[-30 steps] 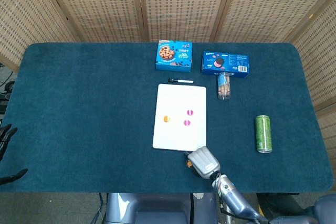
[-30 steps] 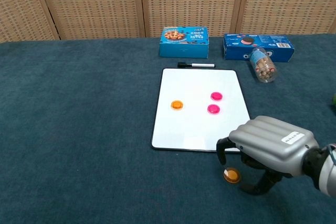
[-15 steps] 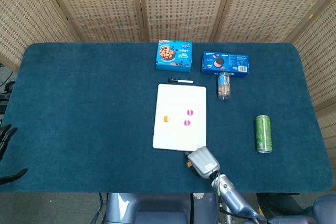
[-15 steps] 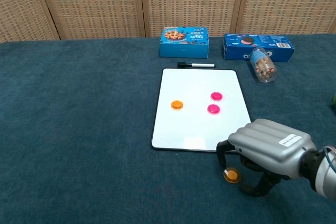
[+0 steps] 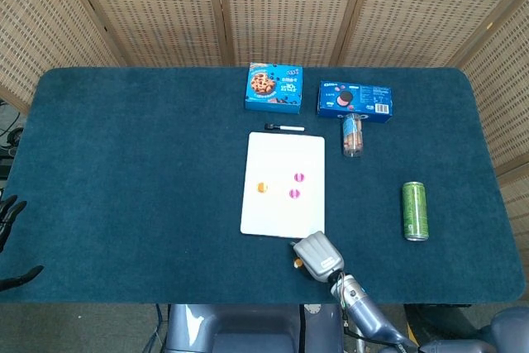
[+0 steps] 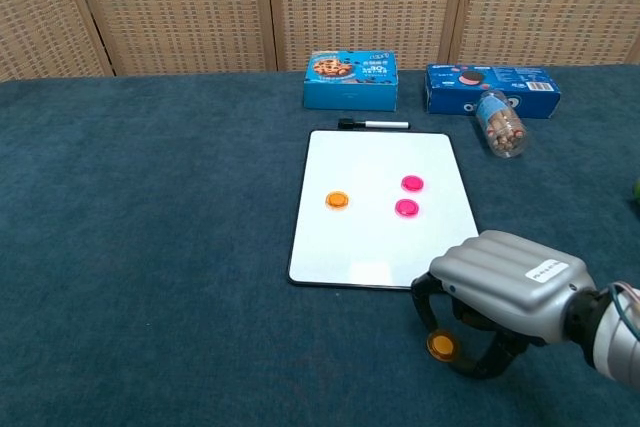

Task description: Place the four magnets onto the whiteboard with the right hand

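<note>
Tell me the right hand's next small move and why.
Probably close the fingers on the orange magnet and lift it. The right hand arches over that magnet on the cloth just off the whiteboard, fingers either side of it; whether they grip it already is unclear. Three magnets sit on the board, so this is the last.

Even, bright, sharp; soft shadows

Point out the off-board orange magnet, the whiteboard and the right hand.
orange magnet (image 6: 441,345), chest view, middle of the disc's face.
whiteboard (image 6: 352,247), chest view, bare white surface near the front edge.
right hand (image 6: 497,281), chest view, grey back of the hand.
</note>
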You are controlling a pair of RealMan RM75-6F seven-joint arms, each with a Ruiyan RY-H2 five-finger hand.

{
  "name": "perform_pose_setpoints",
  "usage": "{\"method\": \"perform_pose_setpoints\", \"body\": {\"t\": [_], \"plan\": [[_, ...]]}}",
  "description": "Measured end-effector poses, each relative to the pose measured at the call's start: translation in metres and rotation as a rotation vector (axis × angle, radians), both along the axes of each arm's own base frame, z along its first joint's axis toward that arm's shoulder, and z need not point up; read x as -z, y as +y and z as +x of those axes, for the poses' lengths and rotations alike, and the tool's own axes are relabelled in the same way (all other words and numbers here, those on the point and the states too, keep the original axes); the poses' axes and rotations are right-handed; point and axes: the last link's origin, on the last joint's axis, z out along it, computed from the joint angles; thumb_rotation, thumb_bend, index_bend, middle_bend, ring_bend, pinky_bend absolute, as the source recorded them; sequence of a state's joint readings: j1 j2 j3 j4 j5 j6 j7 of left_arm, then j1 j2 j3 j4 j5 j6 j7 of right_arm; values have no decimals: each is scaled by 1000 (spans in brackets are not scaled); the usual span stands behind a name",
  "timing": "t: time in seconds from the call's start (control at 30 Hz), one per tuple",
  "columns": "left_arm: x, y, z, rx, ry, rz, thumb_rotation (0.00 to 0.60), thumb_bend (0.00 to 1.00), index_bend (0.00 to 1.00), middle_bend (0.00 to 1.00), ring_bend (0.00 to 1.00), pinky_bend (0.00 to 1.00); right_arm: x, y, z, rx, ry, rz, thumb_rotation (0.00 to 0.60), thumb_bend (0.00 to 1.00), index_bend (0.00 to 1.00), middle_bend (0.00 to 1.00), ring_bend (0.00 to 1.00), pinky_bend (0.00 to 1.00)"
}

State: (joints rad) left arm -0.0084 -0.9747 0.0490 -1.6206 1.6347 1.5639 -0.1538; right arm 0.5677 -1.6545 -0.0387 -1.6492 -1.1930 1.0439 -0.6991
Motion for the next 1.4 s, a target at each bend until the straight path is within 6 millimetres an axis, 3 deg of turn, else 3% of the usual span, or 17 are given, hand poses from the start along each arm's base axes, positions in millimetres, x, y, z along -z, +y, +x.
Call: {"method": "perform_pose_setpoints", "body": {"t": [0.5, 0.8, 1.07, 1.4], "plan": [[0, 0, 0, -1, -1, 0, 600, 0, 0, 0, 0, 0, -7, -8, 8, 42, -52, -12, 600, 337, 515, 954, 942, 1000], [-1, 1, 0, -6, -8, 3, 600, 0, 0, 0, 0, 0, -11, -45, 45, 40, -67, -73, 600, 344, 515, 956, 942, 1000], [-3, 4, -2, -17, -12, 3, 600, 0, 0, 0, 0, 0, 9, -77, 85, 52, -7, -106, 600, 348, 515, 956, 942, 1000], [-4, 10, -6, -40, -19, -4, 600, 0, 0, 0, 0, 0, 29, -112, 104, 88, 85, -165, 600, 350, 515, 956, 942, 1000]]}}
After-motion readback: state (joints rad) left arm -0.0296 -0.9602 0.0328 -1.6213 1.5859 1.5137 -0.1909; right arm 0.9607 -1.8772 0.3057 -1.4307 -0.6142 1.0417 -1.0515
